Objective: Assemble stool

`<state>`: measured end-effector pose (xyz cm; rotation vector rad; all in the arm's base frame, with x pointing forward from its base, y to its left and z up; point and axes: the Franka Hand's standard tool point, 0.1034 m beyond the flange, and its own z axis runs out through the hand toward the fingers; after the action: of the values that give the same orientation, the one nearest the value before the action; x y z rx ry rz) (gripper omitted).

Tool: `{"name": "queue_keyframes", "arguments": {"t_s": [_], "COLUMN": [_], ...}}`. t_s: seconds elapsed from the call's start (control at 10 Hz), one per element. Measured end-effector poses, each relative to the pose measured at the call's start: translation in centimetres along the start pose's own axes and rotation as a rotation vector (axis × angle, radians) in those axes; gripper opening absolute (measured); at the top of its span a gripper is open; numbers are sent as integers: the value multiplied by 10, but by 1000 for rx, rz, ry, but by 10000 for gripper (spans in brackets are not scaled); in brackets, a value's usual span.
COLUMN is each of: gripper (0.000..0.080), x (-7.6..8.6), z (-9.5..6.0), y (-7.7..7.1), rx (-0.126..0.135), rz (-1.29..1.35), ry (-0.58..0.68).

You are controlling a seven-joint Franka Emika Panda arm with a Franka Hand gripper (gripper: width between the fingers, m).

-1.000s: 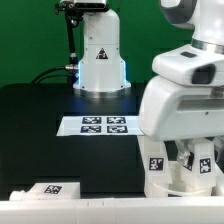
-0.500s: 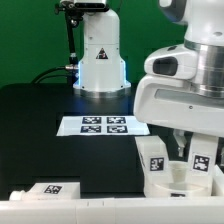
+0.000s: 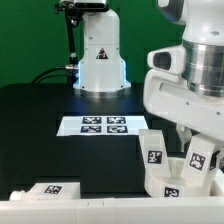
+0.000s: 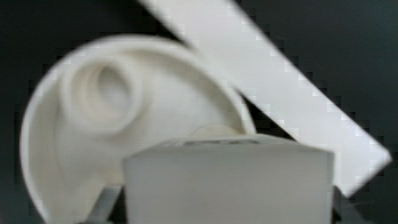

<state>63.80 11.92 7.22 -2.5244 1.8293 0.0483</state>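
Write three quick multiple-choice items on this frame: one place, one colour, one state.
1. Where is the marker board?
A. flat on the table, in front of the robot base
B. hanging off the table edge
C. propped upright

2. What colour is the table?
A. white
B. black
C. green

3. What state is the gripper in?
A. open, empty
B. shut on the marker board
C. shut on a leg

Answers:
1 A: the exterior view shows it flat before the base.
2 B: the tabletop is black.
3 C: in the wrist view the leg fills the gap between the fingers.
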Motion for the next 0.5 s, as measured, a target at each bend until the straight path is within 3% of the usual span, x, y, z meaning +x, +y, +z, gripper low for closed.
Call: {"name": "queue_keyframes", "arguments": {"t_s": [0.1, 0.5], "gripper": [333, 333], "x": [3, 1], "z": [0, 3], "y": [0, 0], "rx": [12, 7], "rz": [130, 350], "ry": [-11, -12]}}
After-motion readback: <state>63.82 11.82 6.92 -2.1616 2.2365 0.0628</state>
